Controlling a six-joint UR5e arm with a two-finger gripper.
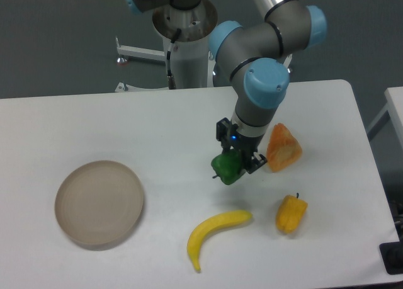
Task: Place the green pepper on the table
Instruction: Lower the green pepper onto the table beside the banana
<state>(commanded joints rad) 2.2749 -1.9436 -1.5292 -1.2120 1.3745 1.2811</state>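
The table [126, 125] is the biggest thing here: a white matte top with rounded corners, plain and smooth, filling most of the shot. Behind it the room is just a dark grey-green backdrop, with some white metal frame legs visible past the far edge.

The arm [264, 56] comes next. It has a shiny silver tube up top, then chunky grey joints with light-blue plastic caps, bending down over the middle-right of the table. Its base [186, 43] is a white column standing at the far edge.

On the left sits a round beige plate [99, 204], flat, thick-rimmed, with a dull, slightly stony finish.

Near the front edge there's a banana [214, 233], bright yellow, curved, smooth like plastic. To its right is a small yellow pepper [291, 214], glossy and lobed. Further back, just right of the arm's wrist, lies an orange wedge [283, 149], roughly triangular, paler on its cut face.

The gripper [234, 162] is black and points down, its fingers pinched onto the pepper [227, 167], the dark-green one, small, shiny and lobed. It's at table centre-right, above the banana and left of the wedge. It's not touching the table but held well over it.
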